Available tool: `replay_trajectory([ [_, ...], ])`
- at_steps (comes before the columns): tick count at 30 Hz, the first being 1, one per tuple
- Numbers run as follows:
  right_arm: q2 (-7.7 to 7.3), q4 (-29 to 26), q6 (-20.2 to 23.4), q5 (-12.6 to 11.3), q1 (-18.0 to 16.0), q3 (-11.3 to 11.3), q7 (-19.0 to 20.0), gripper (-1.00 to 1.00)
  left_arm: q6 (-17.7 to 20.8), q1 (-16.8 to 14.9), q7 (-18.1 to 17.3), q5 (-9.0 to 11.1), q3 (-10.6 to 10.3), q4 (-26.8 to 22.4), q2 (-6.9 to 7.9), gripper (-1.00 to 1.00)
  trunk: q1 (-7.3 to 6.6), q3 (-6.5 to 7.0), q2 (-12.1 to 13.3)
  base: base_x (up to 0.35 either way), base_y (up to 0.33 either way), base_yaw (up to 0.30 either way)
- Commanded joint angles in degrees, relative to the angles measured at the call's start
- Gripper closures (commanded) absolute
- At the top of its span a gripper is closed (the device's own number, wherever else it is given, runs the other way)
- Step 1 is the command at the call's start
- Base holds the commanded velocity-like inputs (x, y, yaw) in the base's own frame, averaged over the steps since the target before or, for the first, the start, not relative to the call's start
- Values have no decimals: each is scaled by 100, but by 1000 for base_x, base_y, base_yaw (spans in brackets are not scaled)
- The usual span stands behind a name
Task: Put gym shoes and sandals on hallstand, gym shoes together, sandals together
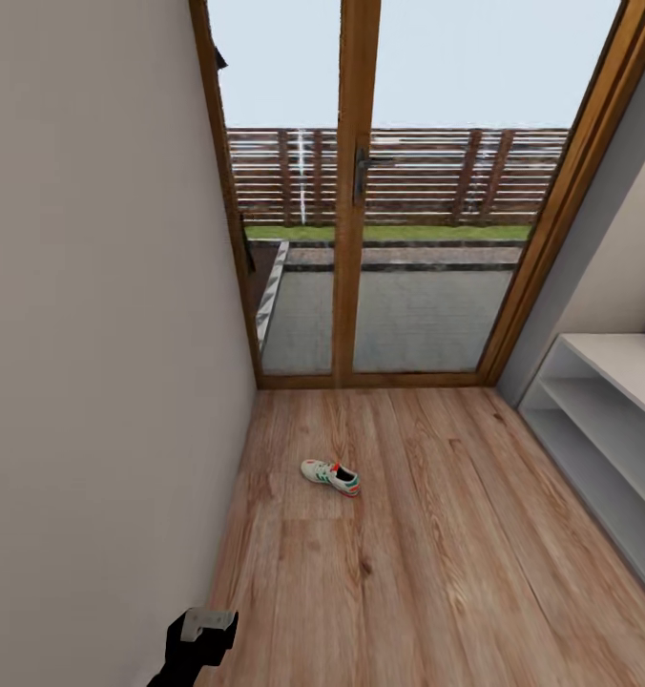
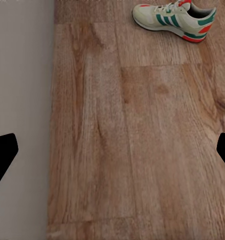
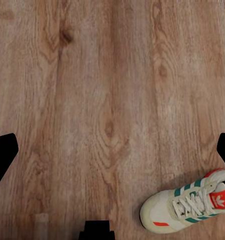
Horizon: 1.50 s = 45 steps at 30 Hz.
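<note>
One gym shoe [image 1: 330,476], white with green stripes and a red heel, lies on its sole on the corridor floor [image 1: 437,553] in front of the glass door. The left wrist view has this kind of shoe [image 2: 175,20] lying well beyond my left gripper [image 2: 112,155], which is open and empty near the wall. My right gripper [image 3: 112,155] is open above bare planks, with a gym shoe [image 3: 190,205] off to one side of it, untouched. The hallstand [image 1: 604,405], light grey with low shelves, stands along the right wall. The sandals are out of view.
A pale wall [image 1: 93,382] closes the corridor's left side, close to my left arm [image 1: 200,637]. A wood-framed glass door [image 1: 361,239] ends the corridor ahead. Open flooring lies between the shoe and the hallstand.
</note>
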Motion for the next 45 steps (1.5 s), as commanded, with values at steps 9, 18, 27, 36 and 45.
replay_trajectory([
  [9, 1, 5, -17, 3, -3, -5, -2, -100, -24, -5, 2, -10, -2, 4, 0, -100, 1, -4, -2, 228, 40, 0],
  [18, 1, 5, -17, 3, -3, -5, -2, -100, -33, -2, 3, -10, -2, 4, -3, -100, 1, -4, -2, 105, 15, 0],
  [27, 1, 5, -17, 3, -3, -5, -2, -100, -33, -1, 3, -10, -2, 4, -3, -100, 1, -4, -2, 106, 2, 0],
  [36, 1, 3, -17, 3, -3, -5, -2, -100, -35, -5, 2, -10, -2, 4, -3, -100, 1, -4, -2, 250, 0, 0],
  [45, 1, 3, -17, 3, -3, -5, -2, -100, -35, -1, 3, -10, -2, 4, -3, -100, 1, -4, -2, 90, 0, 0],
])
